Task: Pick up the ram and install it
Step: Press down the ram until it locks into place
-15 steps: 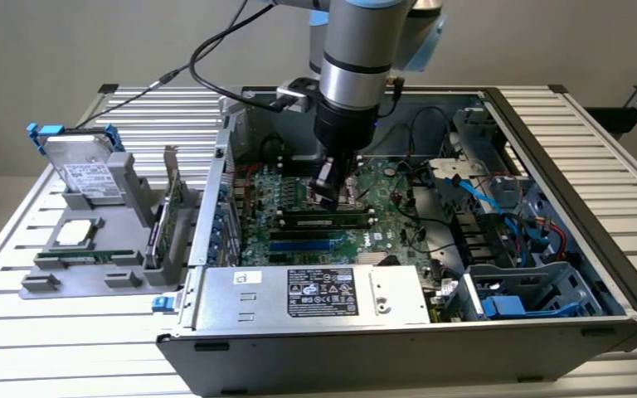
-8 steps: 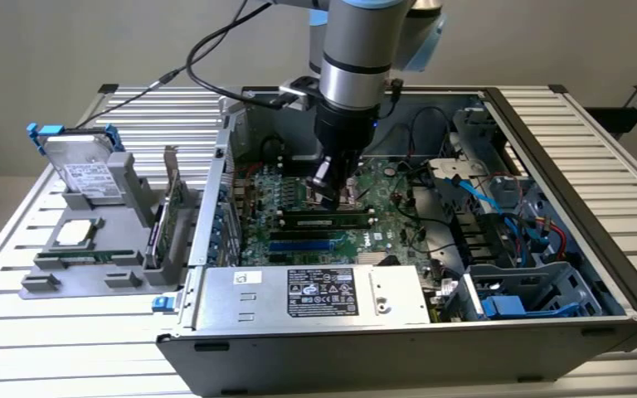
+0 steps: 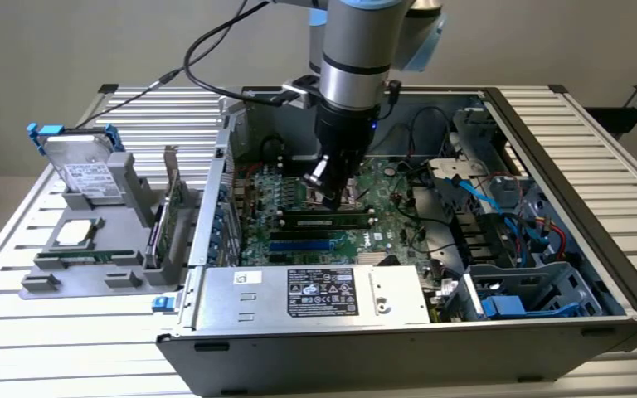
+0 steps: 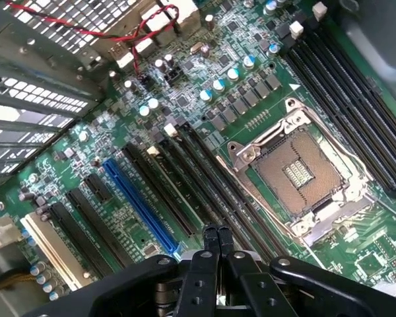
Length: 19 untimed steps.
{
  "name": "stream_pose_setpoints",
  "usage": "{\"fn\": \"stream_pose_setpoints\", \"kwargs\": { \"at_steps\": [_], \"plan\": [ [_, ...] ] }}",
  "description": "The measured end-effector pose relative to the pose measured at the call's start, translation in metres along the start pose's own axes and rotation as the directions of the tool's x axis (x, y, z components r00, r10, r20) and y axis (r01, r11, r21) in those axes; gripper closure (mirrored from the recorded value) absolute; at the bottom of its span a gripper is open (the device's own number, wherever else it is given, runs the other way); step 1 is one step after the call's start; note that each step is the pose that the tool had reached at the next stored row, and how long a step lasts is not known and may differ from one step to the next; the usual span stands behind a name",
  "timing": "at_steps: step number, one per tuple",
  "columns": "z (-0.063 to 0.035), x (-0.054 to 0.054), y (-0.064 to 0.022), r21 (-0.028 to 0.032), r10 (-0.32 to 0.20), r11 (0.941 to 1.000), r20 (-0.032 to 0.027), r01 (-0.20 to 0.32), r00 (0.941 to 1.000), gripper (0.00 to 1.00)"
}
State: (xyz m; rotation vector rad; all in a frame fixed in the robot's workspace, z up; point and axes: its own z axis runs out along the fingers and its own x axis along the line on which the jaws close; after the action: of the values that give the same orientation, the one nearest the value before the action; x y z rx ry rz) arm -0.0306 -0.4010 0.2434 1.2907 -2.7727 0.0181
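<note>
The ram (image 3: 324,220), a long narrow dark stick with a green edge, stands on edge in a slot of the motherboard (image 3: 391,236) inside the open computer case. My gripper (image 3: 330,189) hangs straight down just above the stick's middle. In the wrist view the gripper (image 4: 218,232) is shut, its two black fingers pressed together with nothing between them, and the tips sit over the row of long black slots (image 4: 191,178). Whether the tips touch the stick is not visible.
A grey holder (image 3: 75,278) at the exterior view's left carries a hard drive (image 3: 80,170), a square silver processor (image 3: 75,234) and an upright expansion card (image 3: 166,217). The power supply (image 3: 308,294) fills the left part of the case front. Cables (image 3: 507,207) lie at the right. An empty processor socket (image 4: 303,173) and a blue slot (image 4: 142,198) flank the slots.
</note>
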Motion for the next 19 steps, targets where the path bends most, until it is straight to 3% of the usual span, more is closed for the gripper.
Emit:
{"fn": "stream_pose_setpoints", "kwargs": {
  "at_steps": [6,12,15,19],
  "plan": [
    [0.0001,0.0000,0.0000,0.0035,0.076,0.9971,0.0104,-0.076,0.9971,0.90],
    [0.0001,0.0000,0.0000,0.0064,0.151,0.9885,0.0212,-0.151,0.9883,0.90],
    [0.0006,0.0000,0.0000,0.0050,0.196,0.9806,0.0243,-0.196,0.9804,0.90],
    [0.0031,-0.0002,-0.0001,-0.0010,0.266,0.9640,0.0247,-0.266,0.9637,0.90]
  ]
}}
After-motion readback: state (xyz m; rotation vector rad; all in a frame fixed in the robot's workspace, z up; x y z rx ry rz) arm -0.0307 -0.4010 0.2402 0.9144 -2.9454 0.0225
